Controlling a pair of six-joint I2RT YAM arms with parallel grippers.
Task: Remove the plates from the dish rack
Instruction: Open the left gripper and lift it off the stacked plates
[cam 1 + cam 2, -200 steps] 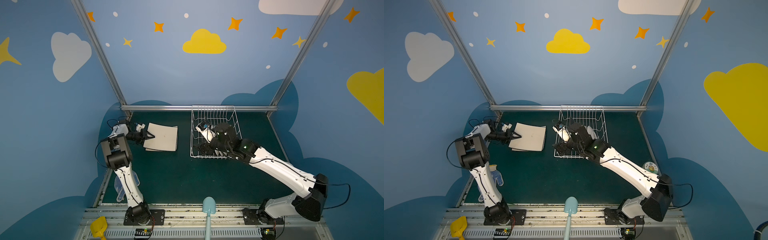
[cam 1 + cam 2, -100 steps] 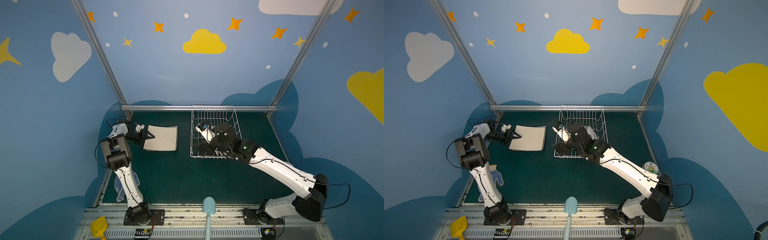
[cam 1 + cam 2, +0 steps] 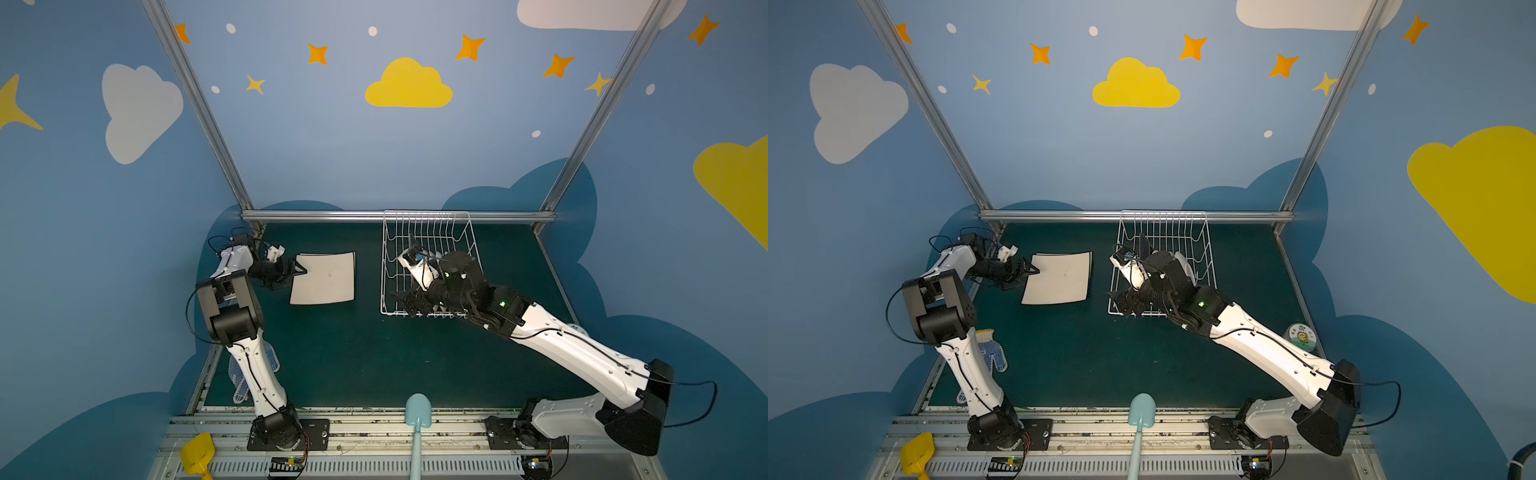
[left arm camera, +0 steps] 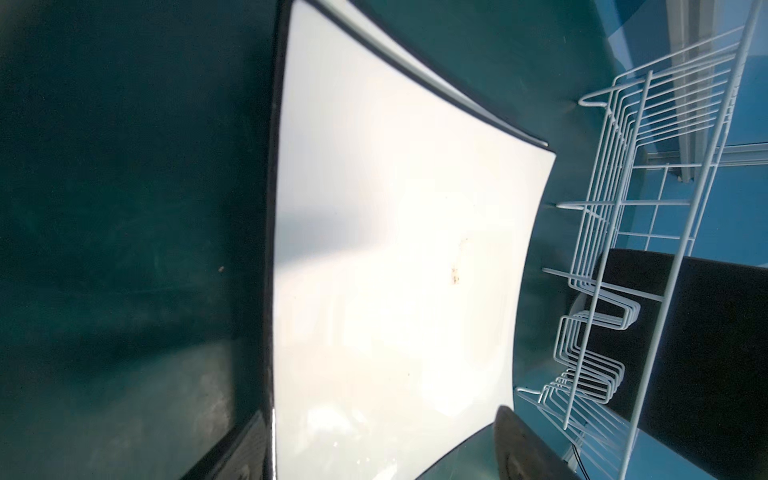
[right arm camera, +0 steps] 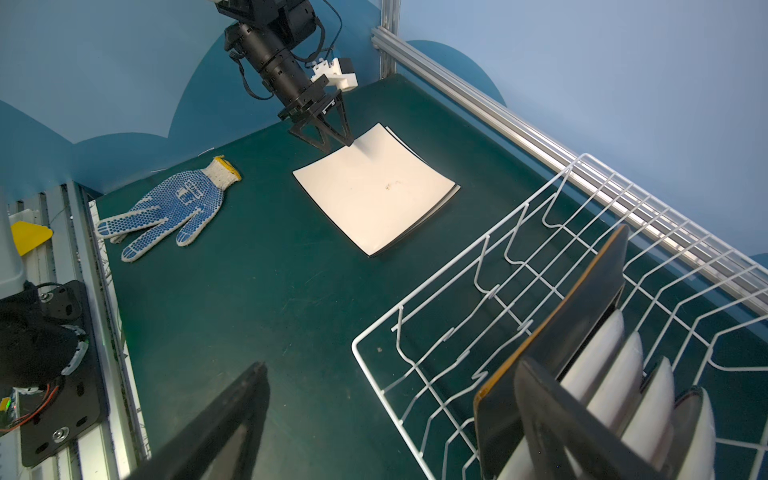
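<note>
Two cream square plates [image 3: 324, 276] [image 3: 1059, 276] [image 5: 370, 187] [image 4: 395, 249] lie stacked flat on the green mat. My left gripper [image 3: 297, 272] [image 3: 1030, 272] [image 5: 338, 141] [image 4: 382, 457] stands open at their far-left corner, holding nothing. The white wire dish rack [image 3: 428, 212] [image 3: 1163, 212] [image 5: 354, 347] [image 4: 598, 320] holds a black square plate [image 5: 573, 324] [image 4: 706, 332] on edge, with several round white plates [image 5: 611, 374] behind it. My right gripper [image 3: 409, 301] [image 3: 1127, 301] [image 5: 390, 399] is wide open at the rack's near end, one finger outside the rim, the other beside the black plate.
A blue-dotted work glove [image 5: 174, 208] [image 3: 992, 353] lies at the mat's left edge. A light blue spade [image 3: 417, 415] and a yellow scoop [image 3: 197, 455] rest on the front rail. A round tape roll [image 3: 1302, 336] sits at the right edge. An aluminium rail runs behind the rack.
My left gripper has opened and let go of the top cream plate, which now lies flat and squared on the lower one. The right arm has moved slightly.
</note>
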